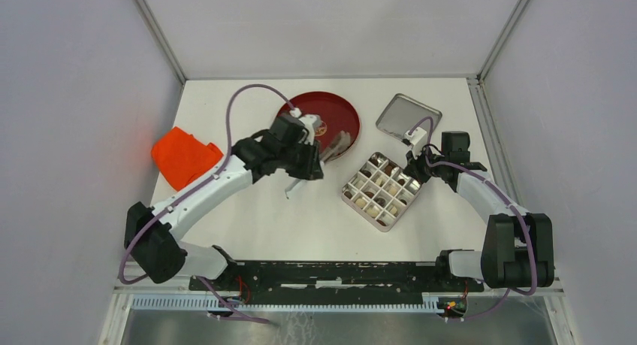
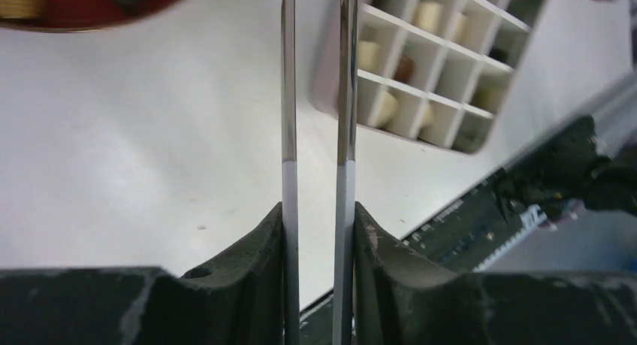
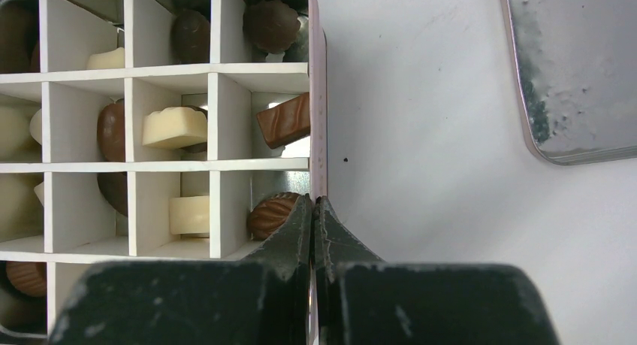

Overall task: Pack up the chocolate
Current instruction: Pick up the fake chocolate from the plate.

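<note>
Your L hand [image 2: 316, 232] is clamped on the tweezers [image 2: 289, 97], pads pressing both metal legs from outside. The legs run nearly parallel w/ a narrow gap btwn them. The tips leave the top of the wrist view, so can't tell if anything's nipped there. Ahead & to the right of that hand sits the box [image 2: 443, 67], a tin w/ white grid dividers. Ahead-left is the red plate [image 2: 98, 3], only its edge showing. From overhead, the tweezers point from the hand toward the plate.

Your R hand [image 3: 314, 210] is closed tight, pinching the box's side wall right beside a cell w/ a ribbed brown pc. The chocolate [image 3: 173, 127] is in the cells left of & ahead of those fingers: cream blocks, a brown bar leaning at the wall, dark rounded pcs farther ahead. Ahead-right of the R hand, apart from the box, the metal lid [image 3: 578, 67] lies on the desk [image 3: 421, 134]. An orange cloth [image 1: 184, 157] sits well off to the L hand's left.
</note>
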`<action>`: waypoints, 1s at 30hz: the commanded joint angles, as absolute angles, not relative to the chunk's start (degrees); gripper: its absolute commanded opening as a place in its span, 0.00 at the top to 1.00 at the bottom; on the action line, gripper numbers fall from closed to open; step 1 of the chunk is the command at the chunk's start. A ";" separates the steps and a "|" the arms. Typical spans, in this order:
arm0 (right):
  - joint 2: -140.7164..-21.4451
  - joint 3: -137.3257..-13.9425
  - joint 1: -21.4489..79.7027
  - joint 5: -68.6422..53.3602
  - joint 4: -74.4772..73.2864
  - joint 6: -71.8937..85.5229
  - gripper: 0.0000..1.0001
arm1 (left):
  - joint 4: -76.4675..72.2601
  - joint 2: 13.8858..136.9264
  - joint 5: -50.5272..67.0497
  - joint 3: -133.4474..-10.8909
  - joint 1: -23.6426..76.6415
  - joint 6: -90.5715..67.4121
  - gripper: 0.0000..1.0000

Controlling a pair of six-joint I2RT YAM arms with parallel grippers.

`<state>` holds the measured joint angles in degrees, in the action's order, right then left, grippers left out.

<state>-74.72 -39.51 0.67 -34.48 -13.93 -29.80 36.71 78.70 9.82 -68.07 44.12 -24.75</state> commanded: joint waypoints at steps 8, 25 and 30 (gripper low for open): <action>-73.14 -40.83 0.45 -36.74 -11.61 -29.44 1.00 | 48.23 85.95 5.94 -77.14 30.07 -11.38 0.61; -73.30 -40.78 0.41 -36.74 -11.75 -29.58 1.00 | 48.23 94.23 10.73 -81.06 30.07 -8.81 0.60; -73.32 -40.78 0.43 -36.67 -11.71 -29.62 1.00 | 48.21 95.15 11.62 -80.97 30.18 -8.77 0.59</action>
